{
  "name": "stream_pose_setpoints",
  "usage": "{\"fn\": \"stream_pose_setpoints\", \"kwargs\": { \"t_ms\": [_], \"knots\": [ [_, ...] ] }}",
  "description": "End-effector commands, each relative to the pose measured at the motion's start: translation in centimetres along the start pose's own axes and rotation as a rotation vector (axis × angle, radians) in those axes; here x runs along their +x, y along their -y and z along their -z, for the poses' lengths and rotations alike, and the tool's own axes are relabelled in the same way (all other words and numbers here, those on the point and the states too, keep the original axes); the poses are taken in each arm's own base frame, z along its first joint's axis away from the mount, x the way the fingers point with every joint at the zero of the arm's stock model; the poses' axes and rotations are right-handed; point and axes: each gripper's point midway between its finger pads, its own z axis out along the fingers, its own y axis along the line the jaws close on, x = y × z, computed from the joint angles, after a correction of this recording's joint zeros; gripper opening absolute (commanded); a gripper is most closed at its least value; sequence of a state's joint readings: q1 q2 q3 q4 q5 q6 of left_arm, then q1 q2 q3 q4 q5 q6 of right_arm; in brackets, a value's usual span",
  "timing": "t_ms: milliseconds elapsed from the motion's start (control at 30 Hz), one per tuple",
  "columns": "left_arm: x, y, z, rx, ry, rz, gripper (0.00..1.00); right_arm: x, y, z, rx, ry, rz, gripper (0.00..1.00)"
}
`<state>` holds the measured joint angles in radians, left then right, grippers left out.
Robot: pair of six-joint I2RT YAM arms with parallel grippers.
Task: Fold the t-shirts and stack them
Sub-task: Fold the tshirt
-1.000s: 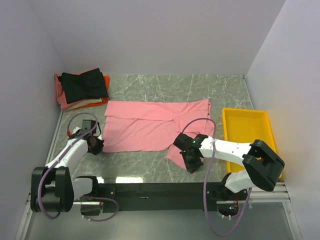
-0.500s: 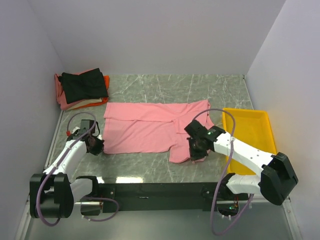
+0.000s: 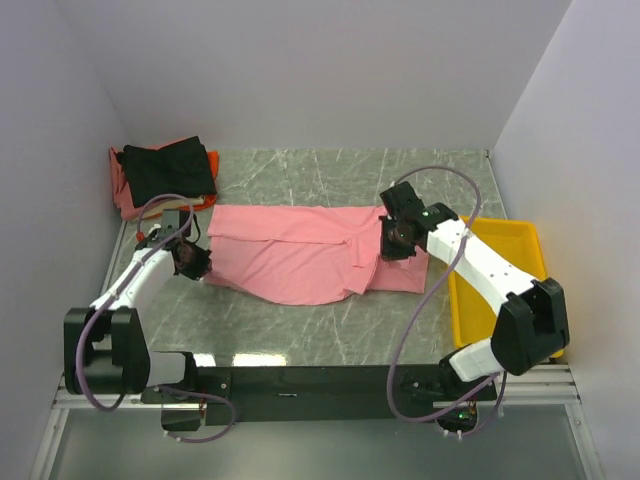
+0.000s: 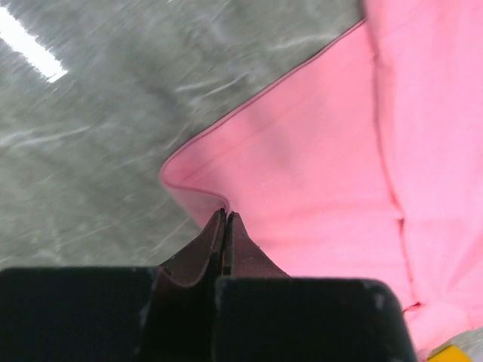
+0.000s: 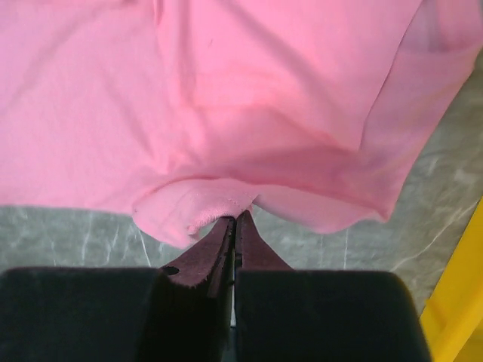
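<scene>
The large salmon-pink t-shirt (image 3: 300,255) lies across the middle of the table, its near edge lifted and folded toward the back. My left gripper (image 3: 194,262) is shut on the shirt's near-left corner (image 4: 198,197). My right gripper (image 3: 393,240) is shut on the shirt's near-right edge (image 5: 219,204) and holds it over the shirt's right part, well above the table. A stack of folded t-shirts, black (image 3: 168,168) on top with orange-red, pink and cream below, sits at the back left.
A yellow plastic bin (image 3: 500,275) stands at the right edge, close to my right arm; its corner shows in the right wrist view (image 5: 460,302). Grey walls close the table at the left, back and right. Bare marble table (image 3: 330,175) lies behind the shirt.
My right gripper has carried the shirt's near-right edge from the front of the table toward the back. My left gripper has moved its corner a little toward the back.
</scene>
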<state>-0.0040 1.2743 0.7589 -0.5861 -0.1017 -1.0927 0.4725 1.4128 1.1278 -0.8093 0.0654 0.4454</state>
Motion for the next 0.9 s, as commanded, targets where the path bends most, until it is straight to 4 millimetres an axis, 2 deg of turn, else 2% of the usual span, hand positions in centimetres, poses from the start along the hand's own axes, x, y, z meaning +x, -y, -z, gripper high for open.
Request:
{"fn": "stream_pose_setpoints", "kwargs": {
  "t_ms": [0,67,100,167,267,367,500,667,800,833,867],
  "knots": [
    [-2.0,3.3,0.1,0.061,0.04,-0.005,0.01,-4.0,0.8,0.2,0.035,0.075,0.01,0.0],
    [-2.1,3.9,-0.6,0.056,0.028,-0.006,0.01,-5.2,0.9,-0.3,0.042,0.081,0.003,0.0],
    [-2.6,4.9,-0.5,0.078,0.038,0.0,0.01,-5.9,1.3,-0.8,0.049,0.082,-0.013,0.0],
    [-3.5,4.9,-1.2,0.065,0.042,0.026,0.01,-7.3,1.1,-0.8,0.034,0.102,-0.018,0.0],
    [-4.5,5.7,-1.7,0.061,0.062,0.039,0.0,-9.4,1.8,-1.3,0.056,0.119,-0.042,0.0],
    [-5.7,6.2,-2.3,0.051,0.087,0.052,0.01,-10.7,2.1,-2.4,0.049,0.11,-0.062,0.0],
    [-6.6,7.3,-2.8,0.073,0.112,0.058,0.01,-11.6,2.8,-4.2,0.083,0.076,-0.036,0.0],
    [-7.9,8.1,-3.6,0.055,0.145,0.056,0.01,-13.4,3.7,-5.1,0.097,0.095,-0.031,0.0],
    [-7.4,8.2,-5.0,0.031,0.1,0.014,0.01,-13.8,4.1,-7.2,0.113,0.046,0.001,0.0],
    [-7.3,8.1,-5.2,0.02,0.094,0.011,0.02,-14.2,3.9,-7.4,0.112,0.049,0.0,0.0],
    [-7.3,8.0,-5.3,0.011,0.094,0.009,0.14,-13.8,4.3,-8.4,0.133,0.016,-0.003,0.0]
  ]
}}
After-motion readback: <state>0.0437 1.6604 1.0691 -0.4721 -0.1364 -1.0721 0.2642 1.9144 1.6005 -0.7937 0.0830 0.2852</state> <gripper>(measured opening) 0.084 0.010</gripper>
